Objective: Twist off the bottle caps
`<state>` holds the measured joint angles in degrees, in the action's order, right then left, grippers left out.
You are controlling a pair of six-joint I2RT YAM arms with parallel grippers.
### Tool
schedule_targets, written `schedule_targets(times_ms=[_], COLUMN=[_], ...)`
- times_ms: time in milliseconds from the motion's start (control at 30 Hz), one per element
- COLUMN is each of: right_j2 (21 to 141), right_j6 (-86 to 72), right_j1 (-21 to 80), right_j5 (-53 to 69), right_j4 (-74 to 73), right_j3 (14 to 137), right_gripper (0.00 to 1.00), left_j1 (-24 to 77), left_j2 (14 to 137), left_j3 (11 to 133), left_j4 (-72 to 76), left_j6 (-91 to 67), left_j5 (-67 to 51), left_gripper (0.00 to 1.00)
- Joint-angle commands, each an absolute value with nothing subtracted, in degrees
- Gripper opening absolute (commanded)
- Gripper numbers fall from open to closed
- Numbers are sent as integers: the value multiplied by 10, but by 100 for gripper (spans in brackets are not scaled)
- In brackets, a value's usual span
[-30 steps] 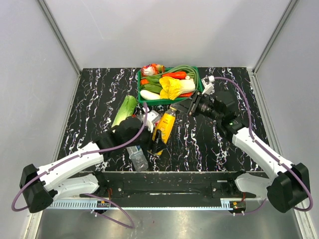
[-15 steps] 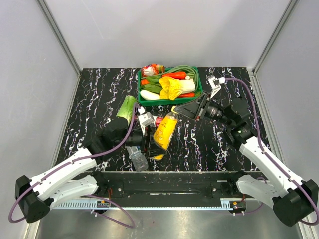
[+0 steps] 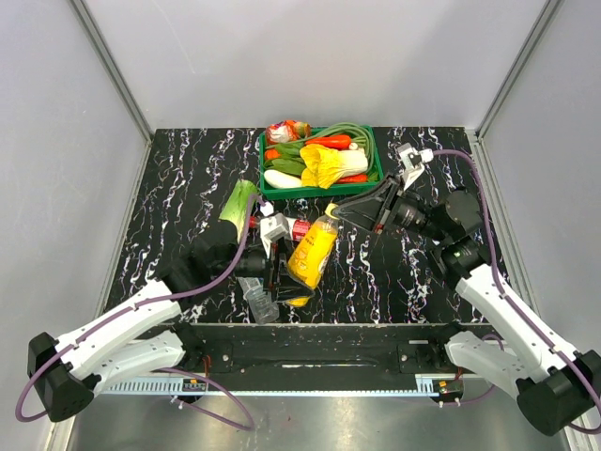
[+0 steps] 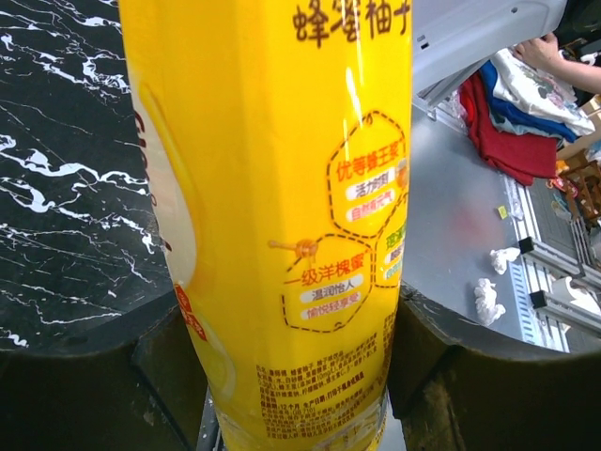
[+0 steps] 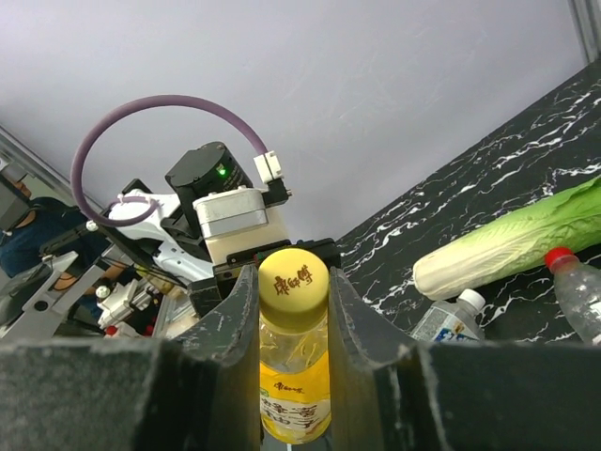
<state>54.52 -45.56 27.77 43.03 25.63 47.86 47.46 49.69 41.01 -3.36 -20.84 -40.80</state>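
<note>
A yellow-labelled drink bottle (image 3: 313, 252) hangs tilted above the table between both arms. My left gripper (image 4: 296, 376) is shut on its lower body (image 4: 282, 216), one finger on each side. My right gripper (image 5: 292, 275) is opening around its yellow cap (image 5: 293, 277), which sits between the two fingers. From above, the right gripper (image 3: 336, 212) meets the bottle's upper end. A clear bottle with a white cap (image 5: 472, 300) and another with a red cap (image 5: 561, 256) lie on the table below.
A green tray (image 3: 291, 192) full of vegetables stands at the back centre. A napa cabbage (image 3: 237, 209) lies on the black marble table to the left of it. A clear bottle (image 3: 256, 301) lies near the front edge under the left arm.
The right wrist has rolled around the cap end and the arm has drawn back to the right. The left arm has moved up. The yellow bottle leans further right.
</note>
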Motion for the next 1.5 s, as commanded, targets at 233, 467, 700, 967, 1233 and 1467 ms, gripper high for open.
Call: schedule_targets(times_ms=[233, 467, 700, 967, 1233, 1467], right_j2=[526, 567, 591, 613, 648, 661], right_j6=[-386, -389, -389, -400, -423, -435], right_j1=[282, 282, 282, 282, 282, 282], right_j5=[339, 350, 321, 241, 239, 247], right_j4=[141, 117, 86, 22, 11, 22], right_j3=[518, 543, 557, 569, 577, 577], right_gripper=[100, 100, 100, 100, 100, 91], left_j1=[477, 497, 575, 615, 657, 678], left_j2=[483, 519, 560, 595, 642, 662], left_j3=[461, 504, 540, 558, 578, 589], left_j4=[-115, -206, -257, -270, -292, -294], left_j6=[-120, -84, -67, -79, -75, -77], left_j5=[-288, -131, 90, 238, 318, 333], left_gripper=[2, 2, 2, 1, 1, 1])
